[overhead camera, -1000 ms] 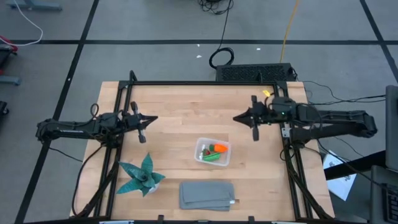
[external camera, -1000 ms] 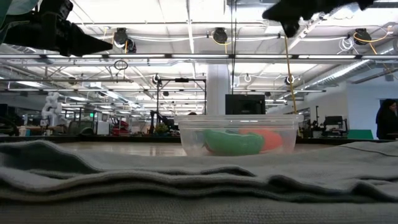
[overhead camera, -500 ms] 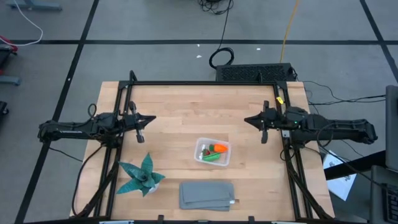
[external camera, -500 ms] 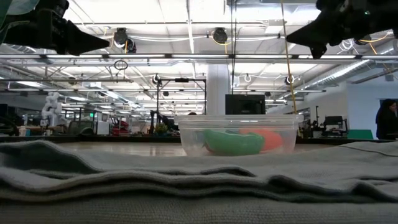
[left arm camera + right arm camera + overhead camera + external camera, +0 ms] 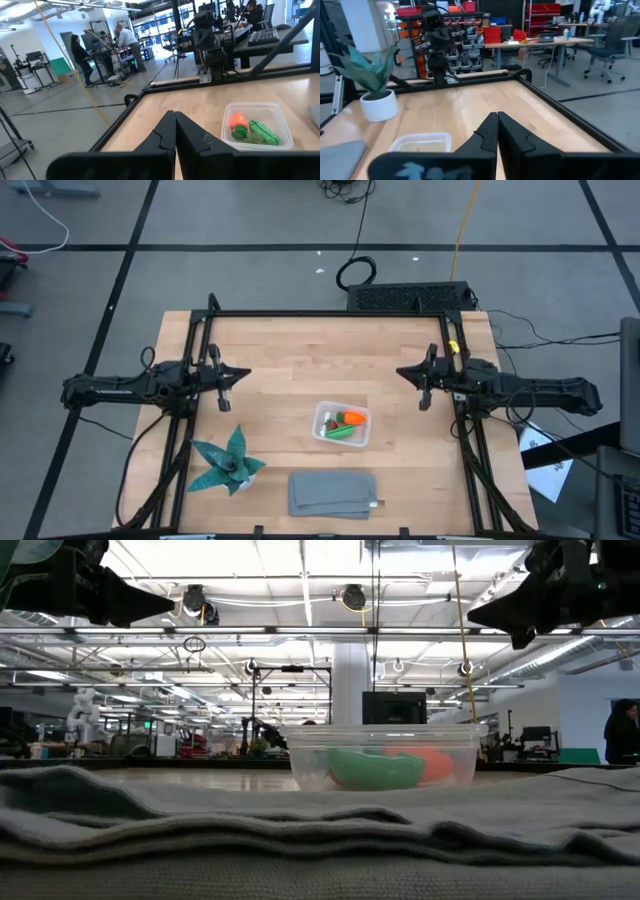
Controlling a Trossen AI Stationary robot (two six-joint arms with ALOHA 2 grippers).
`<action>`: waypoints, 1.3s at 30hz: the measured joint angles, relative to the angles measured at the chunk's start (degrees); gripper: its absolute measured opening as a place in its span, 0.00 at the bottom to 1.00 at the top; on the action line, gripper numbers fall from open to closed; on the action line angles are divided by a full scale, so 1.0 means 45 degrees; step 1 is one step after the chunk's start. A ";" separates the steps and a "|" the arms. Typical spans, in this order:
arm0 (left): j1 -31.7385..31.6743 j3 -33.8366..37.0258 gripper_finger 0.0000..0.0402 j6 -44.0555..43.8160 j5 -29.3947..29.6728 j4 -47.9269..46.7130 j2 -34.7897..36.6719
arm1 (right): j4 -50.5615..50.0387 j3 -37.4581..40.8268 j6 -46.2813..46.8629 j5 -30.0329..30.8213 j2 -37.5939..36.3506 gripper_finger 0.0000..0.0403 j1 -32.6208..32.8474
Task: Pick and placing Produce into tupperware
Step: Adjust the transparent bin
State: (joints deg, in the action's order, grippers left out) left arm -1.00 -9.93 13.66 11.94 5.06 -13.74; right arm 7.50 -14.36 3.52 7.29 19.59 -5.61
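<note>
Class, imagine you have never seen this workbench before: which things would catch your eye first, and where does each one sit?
The clear tupperware near the table's middle stands out, holding the bright orange carrot piece and the green pod. In front of it lies a folded grey cloth, with a teal spiky plant at the front on the left arm's side. The left gripper and right gripper are shut and empty, drawn back to opposite table edges.
</note>
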 joint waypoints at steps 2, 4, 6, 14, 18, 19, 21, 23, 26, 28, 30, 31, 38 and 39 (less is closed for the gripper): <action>-0.0003 0.0000 0.00 -0.0067 -0.0005 -0.0005 0.0000 | 0.0145 0.0194 -0.0086 -0.0322 -0.0118 0.00 -0.0006; -0.0003 0.0000 0.00 -0.0067 -0.0115 -0.0005 0.0000 | 0.0166 0.0297 -0.0187 -0.0820 -0.0273 0.00 -0.0001; 0.0002 0.0000 0.00 -0.0037 -0.0380 -0.0059 0.0000 | 0.0166 0.0314 -0.0113 -0.1304 -0.0468 0.00 0.0001; 0.0002 0.0000 0.00 0.0278 -0.0766 -0.0243 0.0000 | -0.0784 0.0314 0.0162 -0.1344 -0.1769 0.00 0.0006; 0.0012 0.0000 0.00 0.0269 -0.0977 -0.0312 0.0000 | -0.1231 0.0318 0.0151 -0.1670 -0.2348 0.00 0.0012; 0.0012 0.0000 0.00 0.0271 -0.1023 -0.0397 0.0000 | -0.1294 0.0319 0.0153 -0.1690 -0.2472 0.00 0.0016; 0.0012 0.0000 0.00 0.0207 -0.1189 -0.0520 -0.0005 | -0.1400 0.0317 0.0153 -0.1687 -0.2694 0.00 0.0021; 0.0012 0.0000 0.00 0.0186 -0.1561 -0.0520 0.0000 | -0.1509 0.0319 0.0143 -0.1690 -0.2865 0.00 0.0021; 0.0014 0.0000 0.00 0.0186 -0.2001 -0.0503 0.0000 | -0.1704 0.0318 0.0065 -0.1690 -0.2948 0.00 0.0021; 0.0012 0.0000 0.00 0.0190 -0.2103 -0.0474 -0.0001 | -0.1741 0.0319 0.0065 -0.1690 -0.2943 0.00 0.0021; 0.0012 0.0000 0.00 0.0181 -0.2103 -0.0529 -0.0039 | -0.1685 0.0391 0.0065 -0.1690 -0.2952 0.00 0.0021; 0.0012 0.0000 0.00 0.0176 -0.2103 -0.0594 -0.0039 | -0.1670 0.0469 0.0065 -0.1690 -0.2957 0.00 0.0021; 0.0012 0.0000 0.00 0.0133 -0.2108 -0.0607 -0.0039 | -0.0885 0.1276 0.0065 -0.1690 -0.2962 0.00 0.0021; 0.0012 0.0000 0.00 0.0128 -0.2108 -0.0611 -0.0039 | -0.0866 0.1347 0.0065 -0.1690 -0.2962 0.00 0.0021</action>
State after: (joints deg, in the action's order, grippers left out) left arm -0.95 -9.93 14.24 2.46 2.31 -13.91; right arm 3.61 -8.30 3.81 -0.32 6.26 -5.52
